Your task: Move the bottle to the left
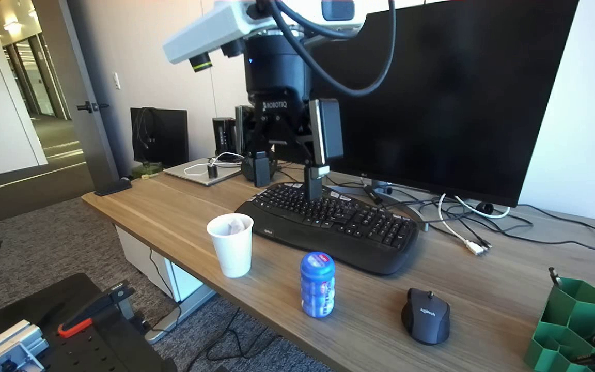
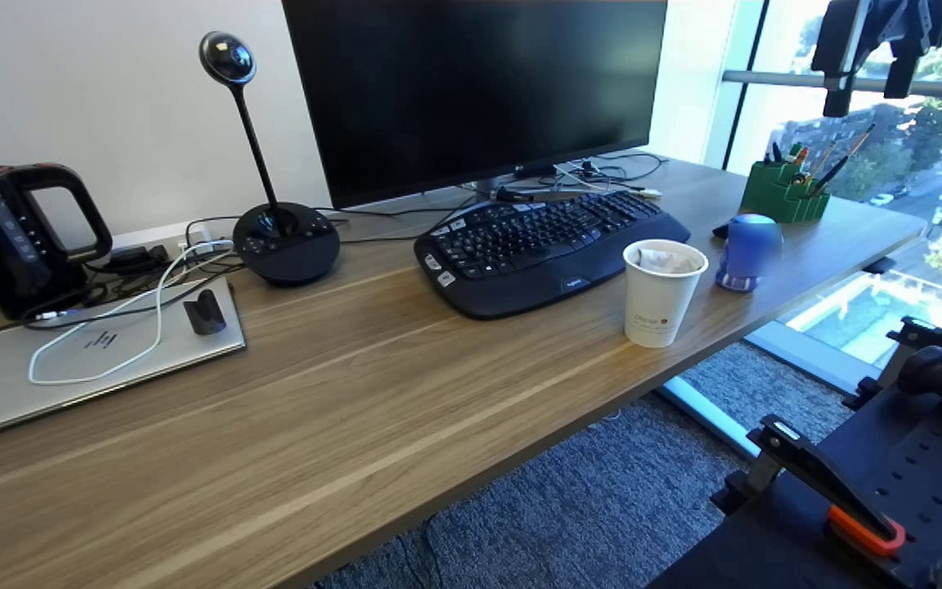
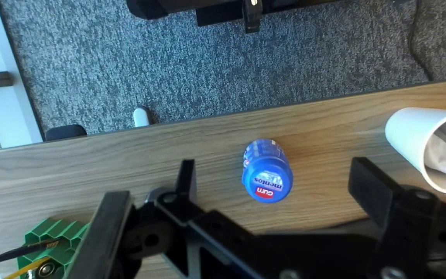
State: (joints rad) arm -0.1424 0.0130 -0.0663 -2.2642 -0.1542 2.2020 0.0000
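Spread wide, the pincer (image 1: 287, 183) hangs above the wooden desk (image 1: 163, 206), and I can see the blue bottle (image 1: 318, 287) standing upright between the white cup (image 1: 233, 253) and the dark mouse (image 1: 426, 320).

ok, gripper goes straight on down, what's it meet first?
Probably desk by its front edge: the bottle shows between the jaws in the wrist view, but both exterior views suggest the open gripper isn't squarely above it. Depth unclear.

the wood-grain desk (image 2: 356, 384) carries a blue bottle (image 1: 318, 285), white cup (image 1: 233, 250), keyboard (image 1: 328, 227), mouse (image 1: 426, 318) and green pen holder (image 2: 778, 196).
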